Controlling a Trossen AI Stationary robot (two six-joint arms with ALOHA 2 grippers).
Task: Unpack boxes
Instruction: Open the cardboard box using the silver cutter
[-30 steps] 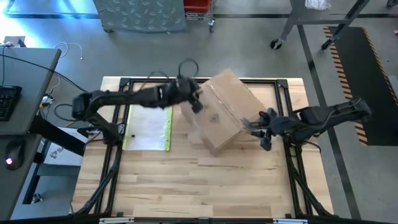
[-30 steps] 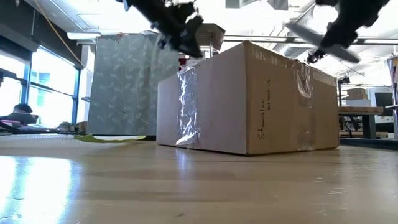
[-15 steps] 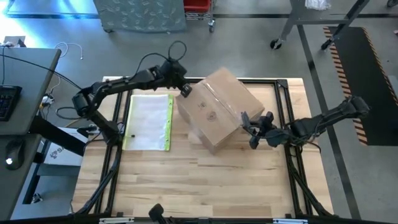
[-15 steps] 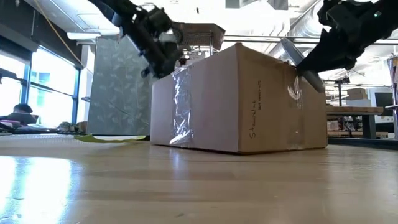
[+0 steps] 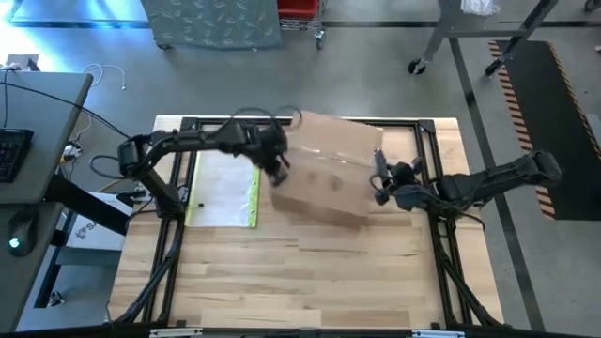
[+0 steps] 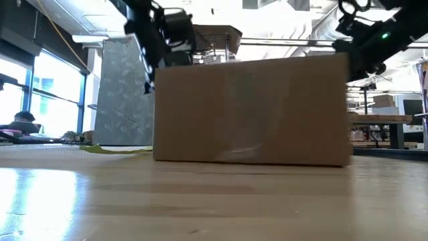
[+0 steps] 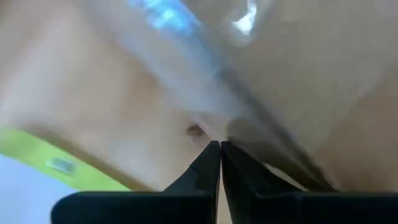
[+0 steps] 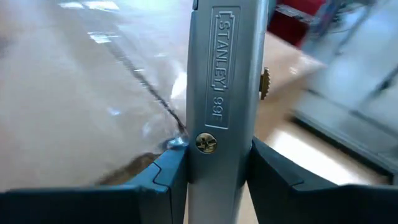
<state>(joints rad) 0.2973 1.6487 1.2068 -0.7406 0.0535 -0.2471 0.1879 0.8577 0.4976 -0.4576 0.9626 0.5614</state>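
The cardboard box (image 5: 327, 176) sits on the wooden table (image 5: 310, 282) toward its far half, long axis running left to right, a broad side facing the low camera. At its left end the left gripper (image 5: 278, 167) is clenched on nothing; at its right end the right gripper (image 5: 379, 185) grasps a metal utility knife (image 8: 222, 93). A yellow-edged clear sleeve (image 5: 225, 185) lies just left.

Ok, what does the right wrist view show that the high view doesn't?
Only the right wrist view shows the right gripper clamping a grey utility knife lettered STANLEY, its tip by the tape seam. Only the high view shows the left gripper at the opposite end and the yellow-edged sleeve. Both show the cardboard box.
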